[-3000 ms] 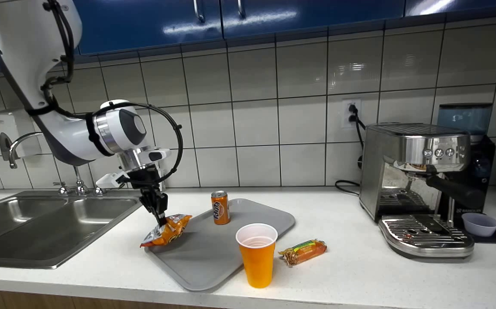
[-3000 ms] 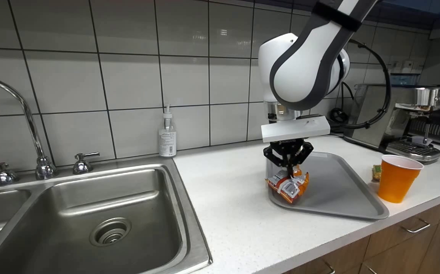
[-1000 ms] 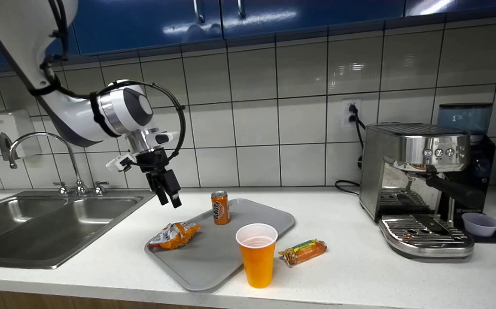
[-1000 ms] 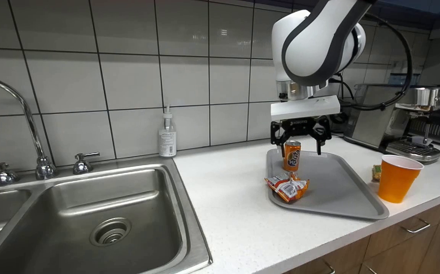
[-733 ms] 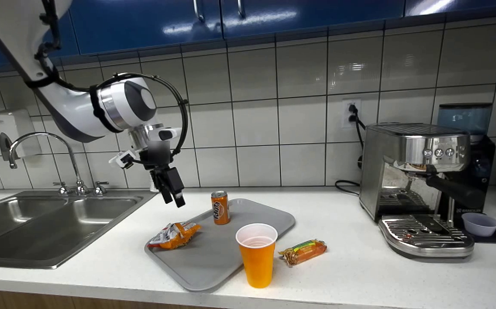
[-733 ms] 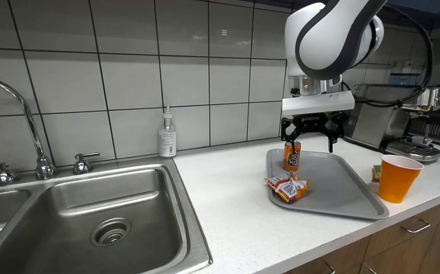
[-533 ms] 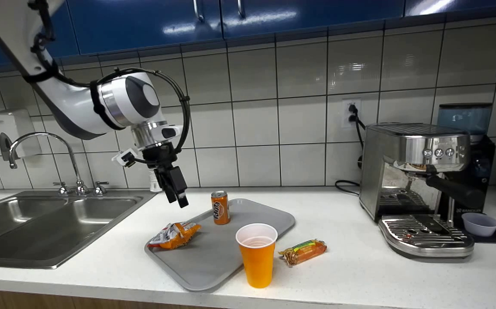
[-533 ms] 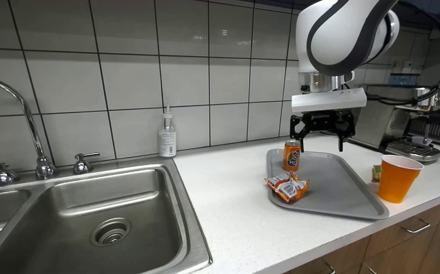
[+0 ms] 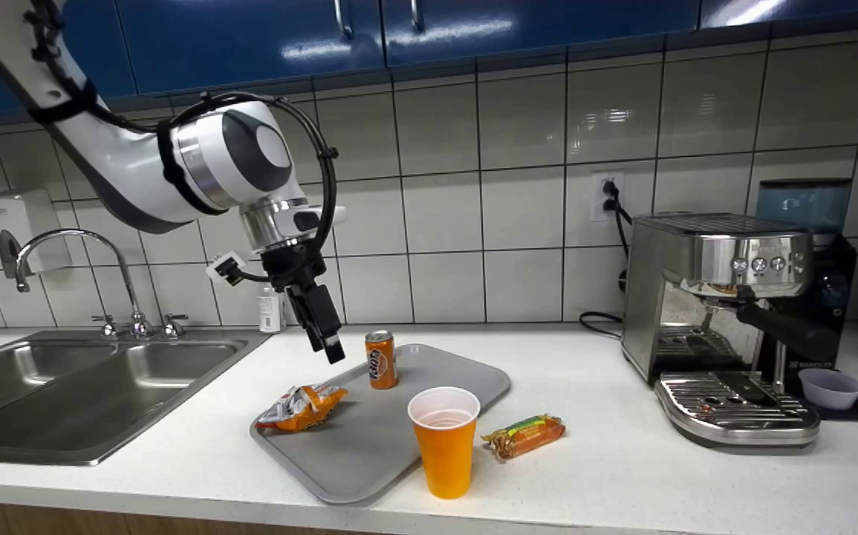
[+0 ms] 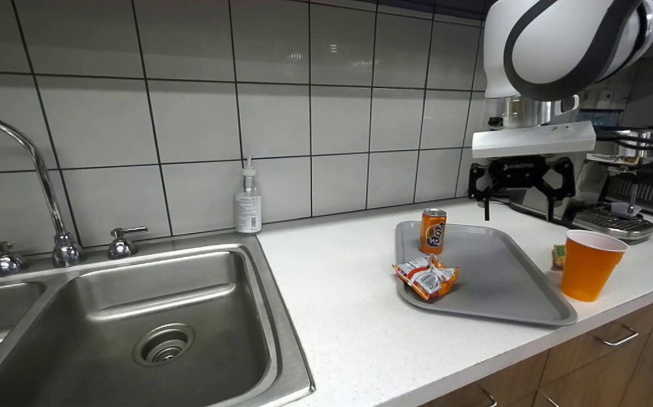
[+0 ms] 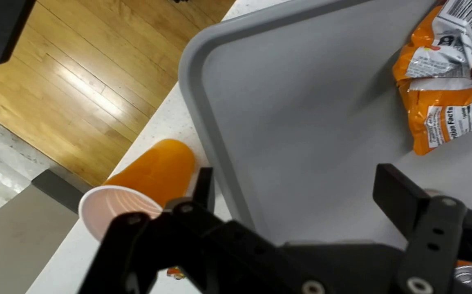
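The hand [image 10: 518, 219] hangs over the grey tray [image 10: 501, 274], its jaws standing wide apart. In an exterior view, with the tray as dial, the orange snack bag [image 10: 428, 278] lies on it at nine o'clock, the Fanta can [image 10: 433, 232] stands at ten, and the orange cup [image 10: 591, 272] stands on the desk [image 10: 349, 305] beyond three.

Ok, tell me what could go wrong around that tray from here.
1. The open gripper hangs near the upright orange can; a low sideways swing might knock it over.
2. The orange cup stands close to the front edge of the counter, so a bump could tip it, perhaps right off.
3. The snack bag lies at one end of the tray, seeming to overlap its rim, and might slide off if jostled.
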`<state>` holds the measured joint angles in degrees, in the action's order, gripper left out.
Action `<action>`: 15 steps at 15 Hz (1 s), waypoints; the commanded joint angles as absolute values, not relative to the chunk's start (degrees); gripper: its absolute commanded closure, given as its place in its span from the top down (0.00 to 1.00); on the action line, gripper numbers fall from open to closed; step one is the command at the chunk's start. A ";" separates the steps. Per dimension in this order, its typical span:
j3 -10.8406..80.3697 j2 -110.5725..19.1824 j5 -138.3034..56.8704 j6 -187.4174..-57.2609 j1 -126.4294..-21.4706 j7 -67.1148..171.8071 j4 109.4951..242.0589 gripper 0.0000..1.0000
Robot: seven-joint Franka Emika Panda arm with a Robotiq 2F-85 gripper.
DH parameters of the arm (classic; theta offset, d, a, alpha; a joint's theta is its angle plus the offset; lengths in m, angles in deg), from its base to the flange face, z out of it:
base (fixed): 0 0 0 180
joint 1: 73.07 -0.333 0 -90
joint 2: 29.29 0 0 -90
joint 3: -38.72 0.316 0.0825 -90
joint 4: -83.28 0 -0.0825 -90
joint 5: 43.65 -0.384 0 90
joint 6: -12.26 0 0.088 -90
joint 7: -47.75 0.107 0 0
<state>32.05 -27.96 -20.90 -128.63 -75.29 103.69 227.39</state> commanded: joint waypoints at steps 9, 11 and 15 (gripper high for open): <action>31.97 -21.22 -14.05 -127.72 -64.05 109.50 233.34 1.00; 31.31 -21.42 -12.81 -127.76 -62.31 109.90 233.08 1.00; 30.09 -22.35 -11.37 -128.01 -59.94 109.88 232.19 1.00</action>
